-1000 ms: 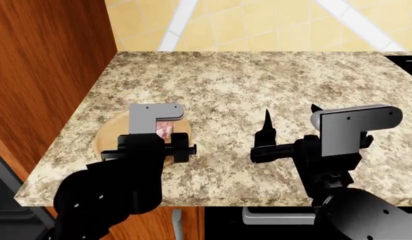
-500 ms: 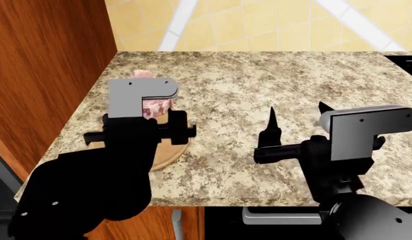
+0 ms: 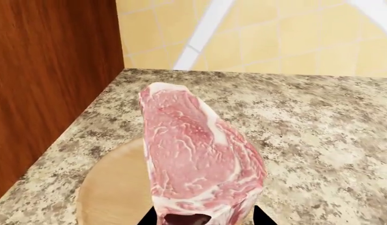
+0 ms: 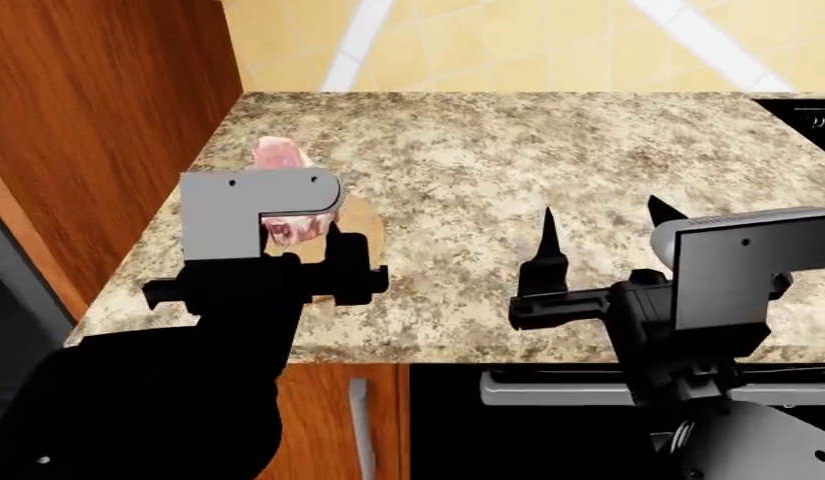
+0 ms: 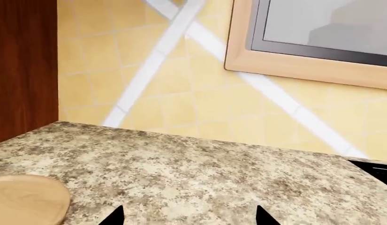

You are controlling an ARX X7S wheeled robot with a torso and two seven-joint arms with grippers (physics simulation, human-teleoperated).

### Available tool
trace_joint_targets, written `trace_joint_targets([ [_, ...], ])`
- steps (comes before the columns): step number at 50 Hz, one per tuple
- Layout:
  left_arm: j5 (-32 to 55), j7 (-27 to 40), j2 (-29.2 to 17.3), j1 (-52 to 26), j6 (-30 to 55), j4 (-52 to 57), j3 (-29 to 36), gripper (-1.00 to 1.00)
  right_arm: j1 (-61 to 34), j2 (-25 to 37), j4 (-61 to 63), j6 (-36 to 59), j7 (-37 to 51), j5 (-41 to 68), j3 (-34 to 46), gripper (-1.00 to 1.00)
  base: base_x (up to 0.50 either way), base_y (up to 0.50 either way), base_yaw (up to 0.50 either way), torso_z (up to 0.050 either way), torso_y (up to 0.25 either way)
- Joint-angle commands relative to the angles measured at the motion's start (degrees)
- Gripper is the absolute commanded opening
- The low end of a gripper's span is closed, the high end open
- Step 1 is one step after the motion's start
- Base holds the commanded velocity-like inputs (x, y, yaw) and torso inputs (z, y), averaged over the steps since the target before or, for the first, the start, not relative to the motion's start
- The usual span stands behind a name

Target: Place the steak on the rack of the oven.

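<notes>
Above the near-left part of the speckled granite countertop, the left gripper is clamped on the steak, a thick slab of raw pink meat with white marbling and a white fat edge. Held clear of the round tan wooden board below it. Slab stands on edge, long axis running from the jaws up and away toward the yellow tiled wall. Right gripper hovers over the counter's near-right, black fingers apart, holding nothing.
</notes>
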State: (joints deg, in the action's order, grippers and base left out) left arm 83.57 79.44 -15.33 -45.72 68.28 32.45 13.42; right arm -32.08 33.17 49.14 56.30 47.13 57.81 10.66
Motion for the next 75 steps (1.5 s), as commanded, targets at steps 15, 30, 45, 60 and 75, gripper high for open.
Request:
trace_joint_targets([
  [15,0.85,0.17,-1.26,0.23,-1.44,1.25,-0.07,-1.0,-1.34,0.25,0.59,1.05,1.64,2.1,0.29,1.0,-0.29,0.0,0.0,0.0,0.0],
  [30,0.47,-0.26,-1.49,-0.34,-1.88,1.0,0.68,-1.0,-0.88,0.72,0.62,0.38,1.49,2.01,0.43,1.0,-0.29,0.0,0.0,0.0,0.0],
  [45,0.09,-0.56,-2.29,-0.43,-2.72,1.08,0.56,-1.0,-1.28,1.06,0.97,-0.13,1.2,1.99,0.82,1.0,-0.19,0.0,0.0,0.0,0.0],
  [60,1.78,0.44,-3.47,0.62,-3.17,2.86,0.27,-1.0,-1.73,1.53,1.76,-0.36,1.67,1.58,1.27,1.0,0.0,0.03,0.0,0.0,0.0],
  [75,7.57,5.61,-4.0,-0.99,-2.39,3.5,1.16,-1.0,-4.45,1.59,2.26,2.45,4.64,5.95,1.25,1.0,0.0,0.5,0.0,0.0,0.001],
])
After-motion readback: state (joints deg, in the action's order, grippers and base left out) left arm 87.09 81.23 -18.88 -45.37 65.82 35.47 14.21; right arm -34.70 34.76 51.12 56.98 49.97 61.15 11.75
